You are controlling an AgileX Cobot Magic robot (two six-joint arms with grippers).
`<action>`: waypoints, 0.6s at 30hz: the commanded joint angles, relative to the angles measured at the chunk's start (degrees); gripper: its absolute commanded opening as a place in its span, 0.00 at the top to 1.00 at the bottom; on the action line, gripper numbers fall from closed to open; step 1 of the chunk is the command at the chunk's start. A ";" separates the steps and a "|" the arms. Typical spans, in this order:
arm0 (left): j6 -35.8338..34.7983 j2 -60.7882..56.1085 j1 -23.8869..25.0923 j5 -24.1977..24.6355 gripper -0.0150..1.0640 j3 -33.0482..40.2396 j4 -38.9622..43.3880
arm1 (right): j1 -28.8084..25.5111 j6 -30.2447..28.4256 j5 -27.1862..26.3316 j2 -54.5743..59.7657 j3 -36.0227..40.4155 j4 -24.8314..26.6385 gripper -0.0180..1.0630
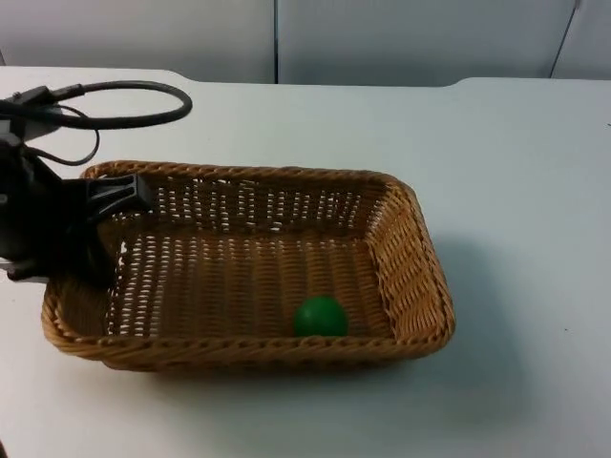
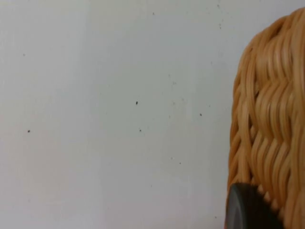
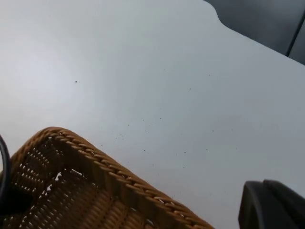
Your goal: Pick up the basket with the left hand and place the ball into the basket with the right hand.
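A rectangular woven wicker basket [image 1: 250, 352] sits in the middle of the white table. A green ball [image 1: 320, 316] lies inside it near the front wall, right of centre. My left gripper [image 1: 119, 196] is at the basket's left side, shut on the rim there. The left wrist view has the woven rim [image 2: 271, 119] right beside a black fingertip [image 2: 248, 210]. From the right wrist camera I look down on one corner of the basket [image 3: 109, 174] from well above, with a black fingertip [image 3: 271, 205] off to the side of it.
The white table [image 1: 516, 191] spreads open to the right of and behind the basket. The grey partition wall [image 1: 382, 38] stands along the far edge.
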 commanded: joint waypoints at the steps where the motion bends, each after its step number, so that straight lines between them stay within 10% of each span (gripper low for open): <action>1: 3.43 0.00 -0.29 0.31 0.98 -0.47 -1.68 | -0.15 -0.03 -0.81 -0.78 0.16 0.59 0.99; 8: 7.58 0.00 -0.29 -0.09 0.91 -0.47 -1.68 | -0.15 -0.03 -0.81 -0.78 0.16 0.59 0.99; 12: 5.38 0.00 -0.29 -2.74 0.56 -0.47 -8.69 | -0.15 -0.03 -1.09 -0.78 0.16 0.81 0.99; 18: 5.68 0.00 -0.29 -4.92 0.34 -0.77 -14.82 | -0.15 -0.03 -1.07 -0.78 0.16 1.12 0.99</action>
